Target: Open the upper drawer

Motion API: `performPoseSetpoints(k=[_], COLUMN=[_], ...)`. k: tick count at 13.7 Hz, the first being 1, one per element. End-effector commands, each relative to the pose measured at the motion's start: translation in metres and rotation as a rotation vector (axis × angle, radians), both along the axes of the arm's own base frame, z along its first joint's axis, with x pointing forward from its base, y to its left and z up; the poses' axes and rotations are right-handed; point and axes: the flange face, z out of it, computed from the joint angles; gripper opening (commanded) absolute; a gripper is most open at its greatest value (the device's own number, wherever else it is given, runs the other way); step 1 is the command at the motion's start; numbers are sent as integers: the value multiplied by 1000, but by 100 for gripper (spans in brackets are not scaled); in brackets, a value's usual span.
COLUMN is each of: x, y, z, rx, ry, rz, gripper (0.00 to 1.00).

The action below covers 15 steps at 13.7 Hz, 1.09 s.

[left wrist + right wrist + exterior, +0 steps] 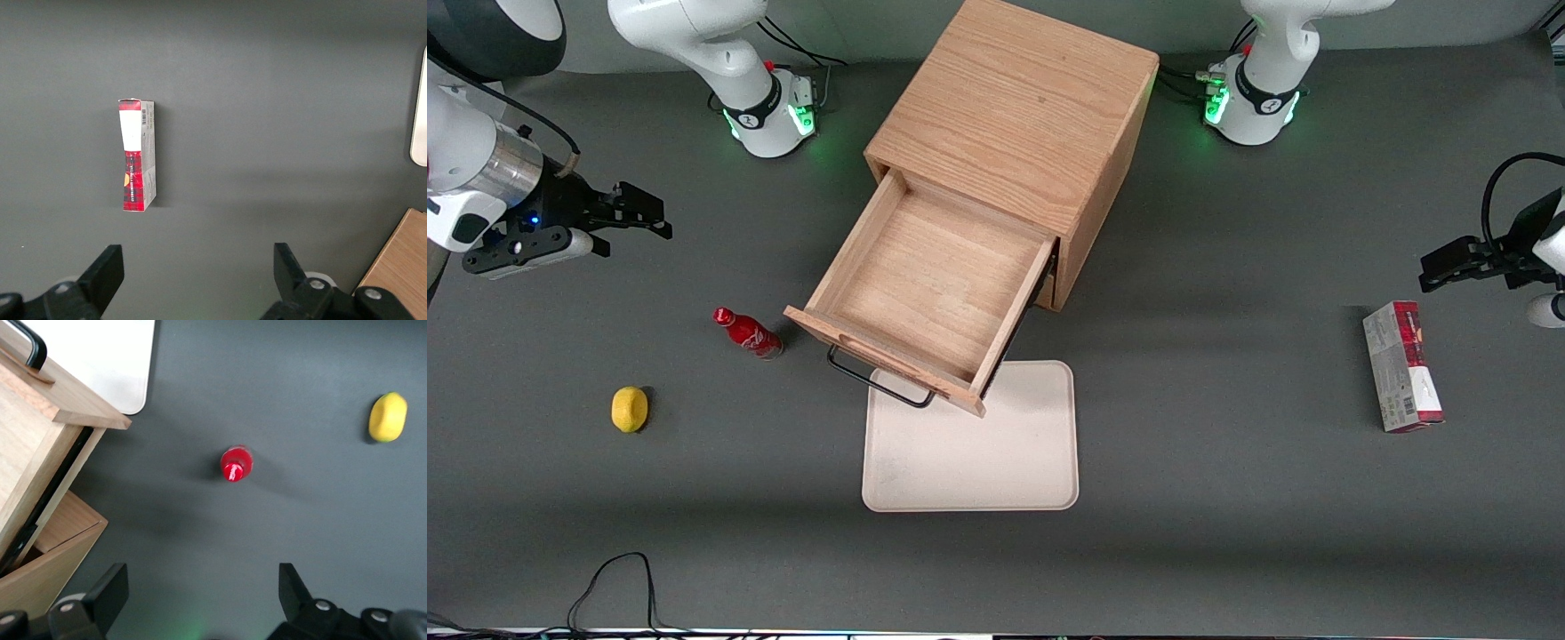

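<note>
Oak upper drawer (925,293) stands pulled right out, job looks done. Gripper (640,216) hangs wide apart, empty, well clear toward the working arm's end; retreat remains.

even, soft overhead light, fairly bright; the grey table (1227,498) shows no glare. the cabinet (1014,116) and open upper drawer (925,293) cast soft-edged shadows on the table and tray (969,453). green base lights glow. gripper (636,213), toward the working arm's end, is sharp; all views are in focus.
</note>
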Motion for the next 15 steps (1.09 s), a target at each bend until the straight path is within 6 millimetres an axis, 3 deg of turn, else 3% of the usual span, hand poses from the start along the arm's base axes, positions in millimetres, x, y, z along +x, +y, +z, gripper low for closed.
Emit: performPoseSetpoints(k=[1,2,4,6,10,15], x=[12,12,20,50,93,94], y=[5,-12,7,19,26,16], z=[3,6,14,18,9,18], rx=[-48,-46,-70,-63,-4,-32], ry=[-10,-17,-37,-47,-32,-36], rz=[-23,-57,-39,-40,-54,-72], gripper=[100,100,100,100,100,100])
